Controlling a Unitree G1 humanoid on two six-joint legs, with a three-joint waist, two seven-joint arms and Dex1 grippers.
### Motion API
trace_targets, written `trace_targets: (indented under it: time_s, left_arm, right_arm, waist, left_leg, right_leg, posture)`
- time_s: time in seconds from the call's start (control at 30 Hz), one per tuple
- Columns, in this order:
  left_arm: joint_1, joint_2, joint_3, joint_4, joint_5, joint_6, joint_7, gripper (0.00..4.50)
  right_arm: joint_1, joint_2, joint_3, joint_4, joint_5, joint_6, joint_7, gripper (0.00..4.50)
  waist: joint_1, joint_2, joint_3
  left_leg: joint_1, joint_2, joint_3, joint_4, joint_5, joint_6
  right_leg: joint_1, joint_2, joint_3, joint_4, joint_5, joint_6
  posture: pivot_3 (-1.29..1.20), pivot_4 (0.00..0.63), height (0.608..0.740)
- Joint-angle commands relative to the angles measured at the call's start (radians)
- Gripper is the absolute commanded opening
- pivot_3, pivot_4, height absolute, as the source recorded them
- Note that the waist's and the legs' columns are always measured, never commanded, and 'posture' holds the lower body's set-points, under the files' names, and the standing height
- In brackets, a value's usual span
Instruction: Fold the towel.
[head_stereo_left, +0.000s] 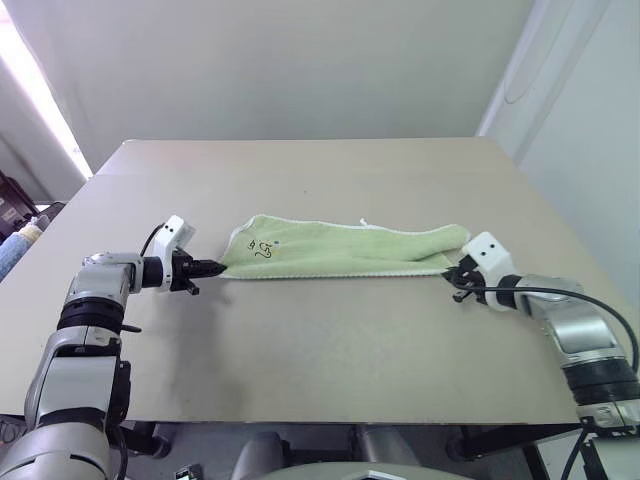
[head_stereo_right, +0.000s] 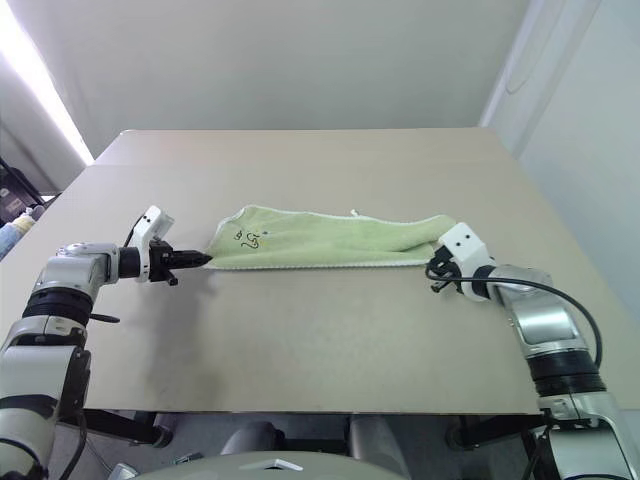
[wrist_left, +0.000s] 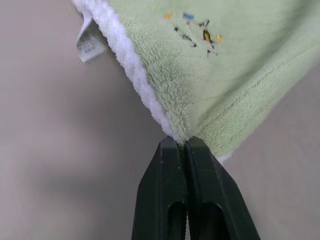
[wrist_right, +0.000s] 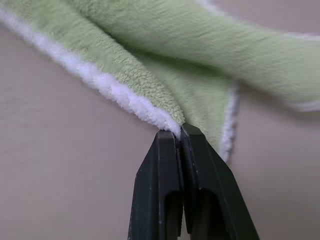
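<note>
Two black-fingered end effectors sit nearest the camera, one at each side of a wide beige desk (head_stereo_left: 330, 350). Left end effector (head_stereo_left: 212, 267) is pinched tight on one corner of the small light-green terry towel w/ thin white edging (head_stereo_left: 340, 250); in the left wrist view its fingers (wrist_left: 165, 190) meet w/ only cloth between them. Right end effector (head_stereo_left: 452, 272) is likewise clamped together on the opposite corner, fingers (wrist_right: 160, 185) closed over the white hem.

Towel location: about mid-desk, strung between the two arms. It looks held a little above the surface at the corners, sagging toward the desk along its middle; can't tell exactly where it touches.

Why held so, as a judgement: gripping both near corners and pulling them apart keeps the near edge taut and straight, so the cloth can be carried over itself as one sheet for a clean fold, rather than bunching.

Orientation: long axis runs left-right across the desk, roughly parallel to the robot's front. Little dark printed motif (head_stereo_left: 264, 249) sits near the left end, and a small white loop tag (wrist_left: 89, 44) hangs off the edging by that same corner. Right end is gathered and rumpled where it narrows into the grip; left end spreads wider.
</note>
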Motion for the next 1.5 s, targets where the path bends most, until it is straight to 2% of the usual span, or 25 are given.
trace_targets:
  time_s: [0.03, 0.2, 0.4, 0.63, 0.77, 0.87, 1.0, 1.17, 1.3, 1.5]
  left_arm:
    - [-0.112, 0.033, 0.070, 0.028, -0.035, 0.042, 0.070, 0.00]
    - [-0.276, 0.004, 0.107, 0.115, -0.053, 0.072, 0.193, 0.00]
    - [-0.493, -0.078, 0.165, 0.293, -0.057, -0.008, 0.403, 0.00]
    - [-0.629, -0.134, 0.198, 0.388, -0.037, -0.095, 0.565, 0.00]
    - [-0.661, -0.120, 0.204, 0.399, -0.036, -0.085, 0.550, 0.00]
    - [-0.652, -0.096, 0.174, 0.393, -0.013, -0.062, 0.478, 0.00]
    - [-0.540, -0.016, 0.062, 0.353, 0.062, 0.036, 0.247, 0.00]
    - [-0.361, 0.058, -0.053, 0.221, 0.103, 0.137, 0.005, 0.00]
    - [-0.140, 0.141, -0.125, -0.055, 0.080, 0.261, -0.161, 0.00]
    - [0.090, 0.254, -0.119, -0.370, 0.006, 0.454, -0.208, 0.00]
  right_arm:
    - [-0.044, -0.061, -0.131, -0.095, 0.085, 0.012, 0.050, 0.05]
    - [-0.181, -0.071, -0.183, -0.037, 0.111, 0.008, 0.021, 0.05]
    - [-0.444, 0.022, -0.131, 0.224, -0.001, -0.102, -0.163, 0.05]
    - [-0.712, 0.077, -0.127, 0.621, -0.101, -0.327, -0.365, 0.05]
    - [-0.765, 0.047, -0.161, 0.682, -0.069, -0.384, -0.342, 0.05]
    - [-0.715, 0.020, -0.172, 0.626, -0.044, -0.377, -0.278, 0.05]
    - [-0.411, -0.033, -0.215, 0.271, 0.082, -0.198, -0.098, 0.05]
    - [-0.163, -0.075, -0.266, -0.006, 0.171, -0.042, -0.042, 0.05]
    - [0.026, -0.116, -0.301, -0.187, 0.240, 0.045, 0.026, 0.05]
    - [0.248, -0.179, -0.390, -0.329, 0.281, 0.114, 0.089, 0.05]
  waist:
    - [0.000, 0.000, 0.000]
    - [-0.008, -0.001, 0.001]
    - [-0.009, -0.001, 0.001]
    - [-0.019, -0.001, 0.001]
    - [-0.025, -0.001, 0.002]
    - [-0.028, -0.001, 0.002]
    - [-0.029, 0.000, 0.001]
    - [-0.031, 0.002, 0.002]
    - [-0.027, 0.001, 0.002]
    - [-0.018, 0.000, 0.002]
  left_leg:
    - [0.000, 0.000, 0.000, 0.000, 0.000, 0.000]
    - [0.001, 0.000, 0.000, 0.000, 0.000, 0.000]
    - [0.000, 0.000, 0.000, -0.001, 0.000, 0.000]
    - [-0.003, -0.001, 0.000, -0.005, 0.000, 0.000]
    - [-0.004, -0.001, 0.000, -0.007, 0.000, 0.000]
    - [-0.003, -0.001, 0.001, -0.010, 0.000, 0.000]
    - [0.000, -0.002, 0.000, -0.015, 0.000, 0.000]
    - [-0.001, -0.002, 0.000, -0.017, 0.000, 0.000]
    - [0.000, -0.001, 0.000, -0.016, 0.000, 0.000]
    - [0.000, -0.001, 0.000, -0.011, 0.000, 0.000]
  right_leg:
    - [0.000, 0.000, 0.000, 0.000, 0.000, 0.000]
    - [0.000, 0.000, 0.000, 0.000, 0.000, 0.000]
    - [0.000, 0.000, 0.000, -0.001, 0.000, 0.000]
    - [-0.004, -0.001, 0.000, -0.001, 0.003, 0.002]
    - [-0.006, -0.001, 0.001, -0.001, 0.003, 0.002]
    - [-0.006, -0.001, 0.001, -0.002, 0.002, 0.003]
    - [-0.005, -0.001, 0.001, -0.001, -0.001, 0.002]
    - [-0.008, 0.000, 0.002, 0.002, -0.002, 0.000]
    - [-0.008, 0.000, 0.001, 0.003, -0.002, -0.001]
    - [-0.005, -0.001, 0.001, 0.003, -0.006, -0.001]
  posture:
    - [0.00, 0.000, 0.712]
    - [0.00, 0.000, 0.712]
    - [0.00, 0.000, 0.712]
    - [0.00, 0.000, 0.712]
    - [0.00, 0.000, 0.712]
    - [0.00, 0.000, 0.712]
    - [0.00, 0.000, 0.712]
    - [0.00, 0.000, 0.712]
    - [0.00, 0.000, 0.712]
    - [0.00, 0.000, 0.712]
